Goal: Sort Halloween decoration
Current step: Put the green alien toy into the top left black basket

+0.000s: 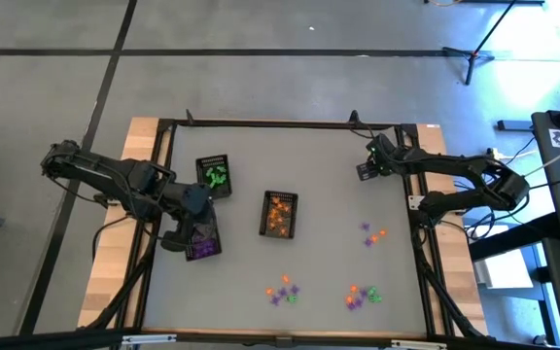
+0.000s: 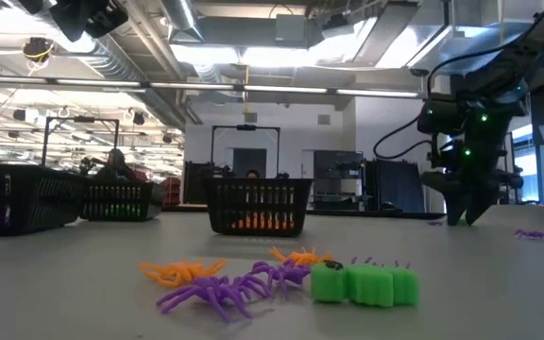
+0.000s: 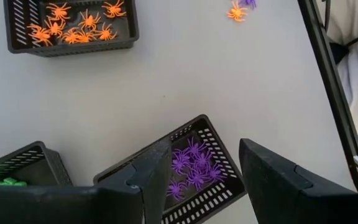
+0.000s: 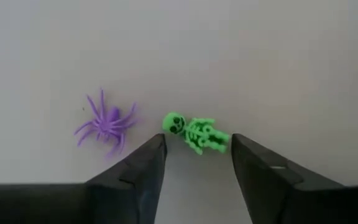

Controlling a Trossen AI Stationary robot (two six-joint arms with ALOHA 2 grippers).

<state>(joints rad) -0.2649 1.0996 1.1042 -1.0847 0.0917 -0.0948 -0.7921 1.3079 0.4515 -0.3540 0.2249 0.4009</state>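
The Halloween decoration is many tiny trinkets. Orange spiders fill the middle tray, purple spiders the left tray, and green pieces the far-left tray. My right gripper is open and low over the table at the far right. Just ahead of its fingertips a green skeleton lies flat, with a purple spider beside it. My left gripper hangs open above the purple tray with nothing between its fingers.
Loose trinkets lie in clusters near the front edge and at mid-right. In the low view, orange and purple spiders and a green piece lie in front. A black frame borders the table.
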